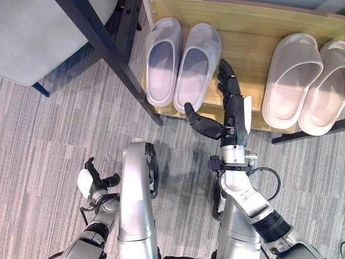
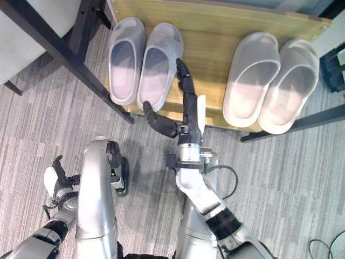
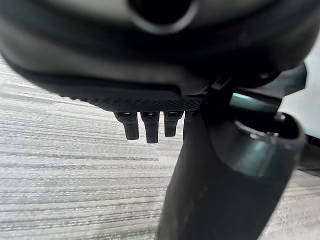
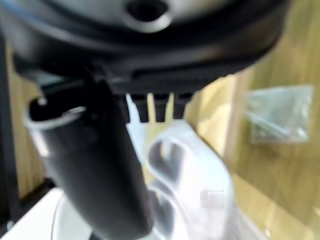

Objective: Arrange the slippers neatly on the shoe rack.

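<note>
Down low by the carpet (image 1: 48, 135), the left hand (image 1: 94, 181) hangs loose, gripping nothing. Ahead of it, two lilac slippers (image 1: 183, 62) sit paired on the wooden rack (image 1: 242, 43). Right hand (image 1: 229, 105) stretched flat, fingers alongside the nearer lilac slipper's edge, thumb spread at its heel. Beyond that hand, two white slippers (image 1: 307, 81) rest together.

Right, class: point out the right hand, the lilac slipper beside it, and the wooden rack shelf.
right hand (image 1: 235, 110), left eye view, on its palm.
lilac slipper (image 1: 197, 65), left eye view, on its strap.
wooden rack shelf (image 1: 242, 29), left eye view, bare board.
</note>
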